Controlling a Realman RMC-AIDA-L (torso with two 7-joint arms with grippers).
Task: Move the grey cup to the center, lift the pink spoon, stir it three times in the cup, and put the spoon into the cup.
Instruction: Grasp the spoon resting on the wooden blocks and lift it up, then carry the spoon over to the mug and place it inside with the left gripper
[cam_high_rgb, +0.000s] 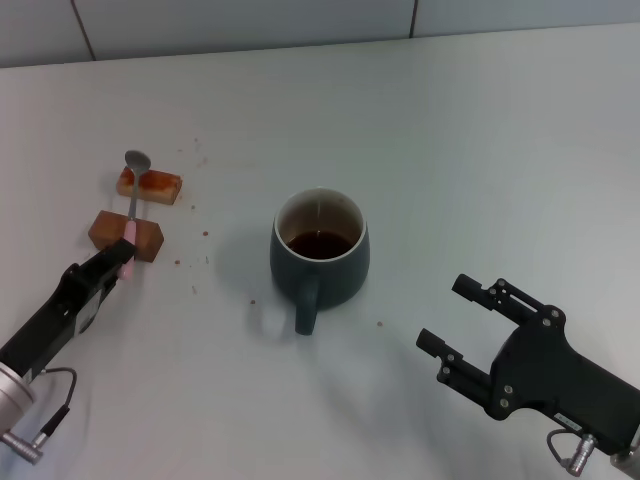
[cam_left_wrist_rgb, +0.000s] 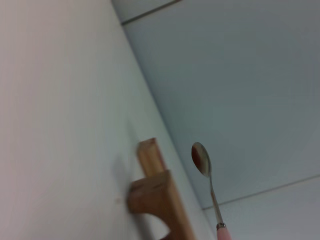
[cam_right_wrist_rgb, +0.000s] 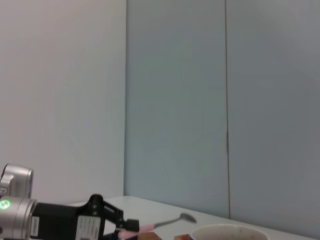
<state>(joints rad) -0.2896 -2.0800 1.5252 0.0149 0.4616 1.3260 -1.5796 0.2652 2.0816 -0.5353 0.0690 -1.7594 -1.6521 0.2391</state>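
L gripper (cam_high_rgb: 122, 257) clamped on slim pink-handled metal spoon (cam_high_rgb: 133, 195) at 9 o'clock of dark grey ceramic mug (cam_high_rgb: 319, 256) (centred, for stirring); R gripper (cam_high_rgb: 478, 322) at 4, jaws apart.

Left hand (cam_high_rgb: 122, 257) low at near left, reaching forward, fingers clamped on pink spoon (cam_high_rgb: 133, 205); right hand (cam_high_rgb: 452, 315) near right, fingers spread, gripping nothing.

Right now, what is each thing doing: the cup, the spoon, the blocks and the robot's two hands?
grey cup: upright mid-table, dark liquid inside, handle toward the robot.
pink spoon: held by its pink end.
brown blocks: on the table.
left gripper: shut on the spoon.
right gripper: open, empty, right of the cup.
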